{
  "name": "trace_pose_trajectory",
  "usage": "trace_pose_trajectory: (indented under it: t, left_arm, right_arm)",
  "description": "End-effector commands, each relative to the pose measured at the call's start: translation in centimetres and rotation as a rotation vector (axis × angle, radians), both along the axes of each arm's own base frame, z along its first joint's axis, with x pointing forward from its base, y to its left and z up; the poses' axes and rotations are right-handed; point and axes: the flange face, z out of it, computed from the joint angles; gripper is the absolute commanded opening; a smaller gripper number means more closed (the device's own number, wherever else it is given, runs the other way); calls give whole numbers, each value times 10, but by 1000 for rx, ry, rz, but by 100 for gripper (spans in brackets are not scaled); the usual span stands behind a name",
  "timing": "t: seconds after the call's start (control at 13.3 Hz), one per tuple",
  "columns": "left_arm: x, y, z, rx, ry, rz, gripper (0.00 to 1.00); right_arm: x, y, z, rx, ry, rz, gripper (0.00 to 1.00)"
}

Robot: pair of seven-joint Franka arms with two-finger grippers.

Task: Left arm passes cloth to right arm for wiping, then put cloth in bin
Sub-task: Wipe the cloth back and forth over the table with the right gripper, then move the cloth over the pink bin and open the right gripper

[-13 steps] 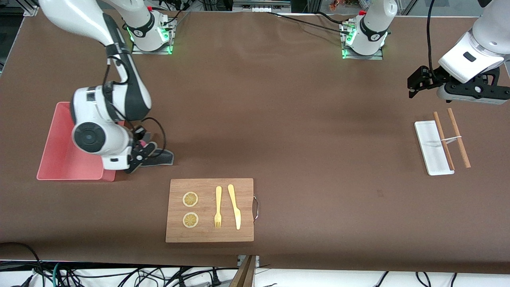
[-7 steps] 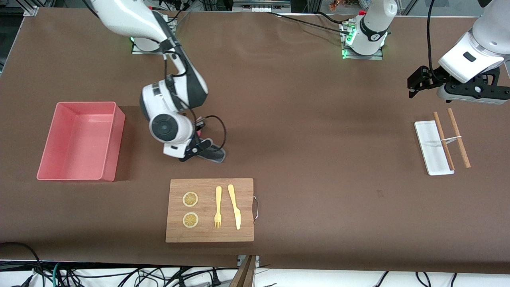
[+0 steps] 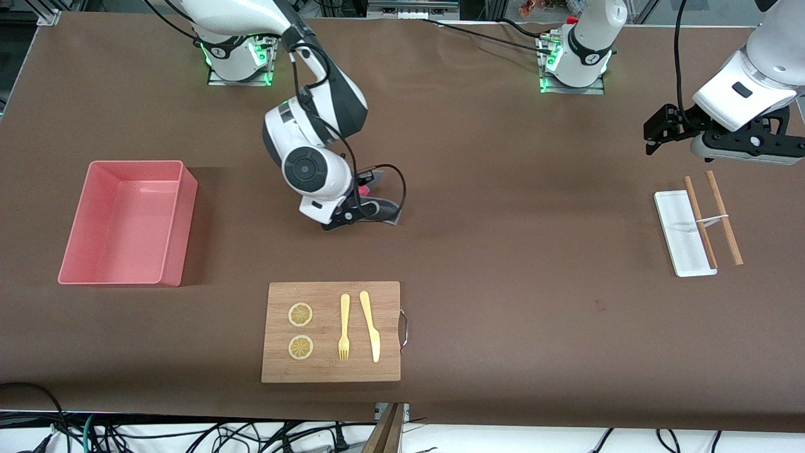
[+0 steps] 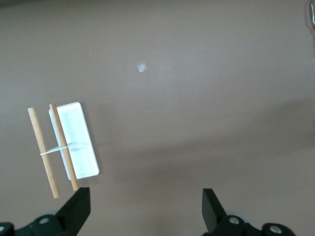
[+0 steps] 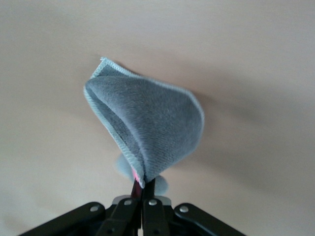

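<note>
The cloth (image 3: 381, 210), grey face showing with a bit of pink at the pinch, hangs folded above the brown table near its middle. My right gripper (image 3: 350, 216) is shut on its edge. In the right wrist view the cloth (image 5: 152, 123) fans out folded from the right gripper (image 5: 143, 189). The pink bin (image 3: 183, 220) stands at the right arm's end of the table with nothing in it. My left gripper (image 3: 654, 132) hangs open over the left arm's end, nothing between its fingers (image 4: 78, 204). In the left wrist view the left gripper (image 4: 146, 201) looks down on the table and a white tray.
A wooden cutting board (image 3: 333, 371) with two lemon slices, a fork and a knife lies nearer the front camera than the cloth. A narrow white tray (image 3: 679, 245) with two banded wooden sticks (image 3: 723, 217) lies below the left gripper; the tray (image 4: 81, 147) shows in the left wrist view.
My right arm has carried the cloth over the table from beside the bin toward the middle, and farther from the front camera. The left arm has not moved.
</note>
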Motion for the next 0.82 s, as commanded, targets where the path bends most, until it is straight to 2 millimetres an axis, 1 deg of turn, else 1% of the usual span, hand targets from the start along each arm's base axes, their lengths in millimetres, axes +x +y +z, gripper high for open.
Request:
trace_pose_trajectory:
  t: [0.0, 0.07, 0.22, 0.45, 0.6, 0.67, 0.75]
  left_arm:
    - [-3, 2, 3, -19, -3, -8, 100]
    - [-3, 2, 3, -19, -3, -8, 100]
    - [-3, 1, 4, -19, -4, -10, 100]
    - [-3, 0, 4, -19, -6, -10, 100]
    - [-3, -1, 4, -19, -6, -11, 100]
    - [-3, 0, 4, -19, -6, -11, 100]
    - [-3, 1, 6, -19, -7, -10, 100]
  right_arm:
    - [21, -72, 55, 57, 30, 25, 0]
    - [29, -102, 67, 72, 37, 48, 0]
    - [43, -165, 92, 62, 4, 161, 0]
    - [45, -240, 130, 32, -14, 297, 0]
    - [40, -291, 153, -33, -42, 358, 0]
    - [38, -317, 160, -55, -47, 391, 0]
    - [39, -346, 162, -70, -45, 421, 0]
